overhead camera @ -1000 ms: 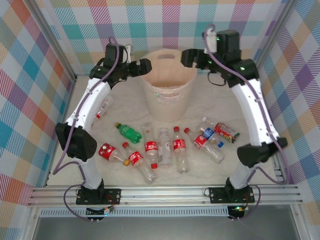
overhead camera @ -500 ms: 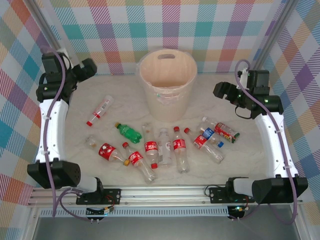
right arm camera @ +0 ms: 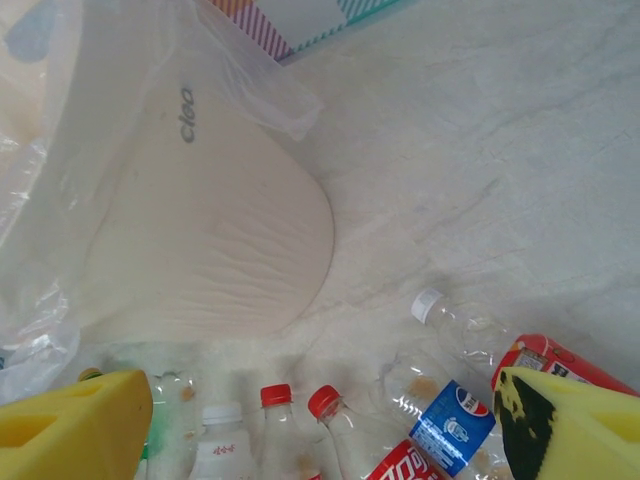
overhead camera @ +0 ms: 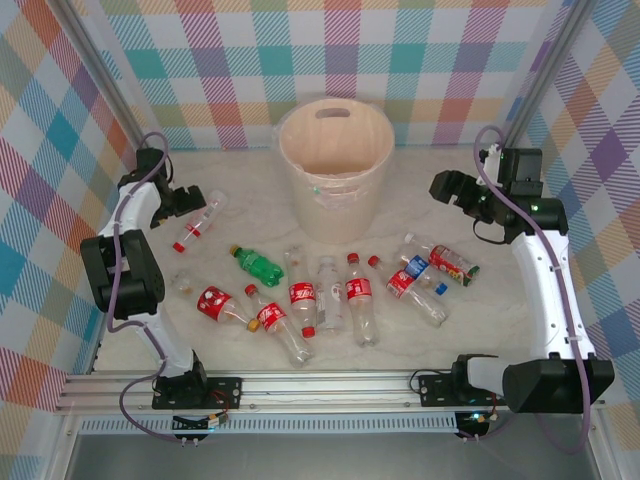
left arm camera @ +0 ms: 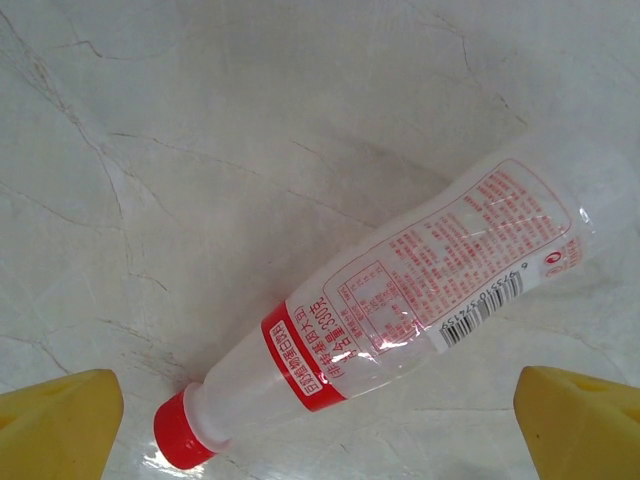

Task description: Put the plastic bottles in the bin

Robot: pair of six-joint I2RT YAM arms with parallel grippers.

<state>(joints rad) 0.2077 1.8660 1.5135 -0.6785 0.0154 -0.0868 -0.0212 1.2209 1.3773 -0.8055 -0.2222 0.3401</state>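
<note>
1. Top view: The cream bin (overhead camera: 336, 215) stands at the back middle of the table (overhead camera: 250, 180). Most of the plastic bottles (overhead camera: 330, 295) lie on their sides in a loose row in front of it, including a green bottle (overhead camera: 258, 265). One red-capped bottle (overhead camera: 203, 217) lies apart on the left. The left gripper (overhead camera: 190, 203) hangs directly over it, spread wide and empty. The right gripper (overhead camera: 447, 186) hangs to the right of the bin, above and well apart from the right-hand bottles, also parted and holding nothing.

2. Left wrist view: The lone bottle (left arm camera: 410, 290) lies slantwise between the two yellow fingers (left arm camera: 55, 425), with its red cap (left arm camera: 185, 440) nearest the left one. It touches neither finger. It looks empty, so it is probably very light, with thin walls that would dent, and slick and apt to roll. The labelled mid-body, squeezed across its width, seems the safest hold. The jaws are not yet squared to it.

3. Right wrist view: The bin wall (right arm camera: 200, 250) and its clear liner (right arm camera: 250, 90) rise on the left. Below the open yellow fingers (right arm camera: 570, 430) lie several bottle necks and a blue-labelled bottle (right arm camera: 450, 425). None of them is between the jaws.
</note>
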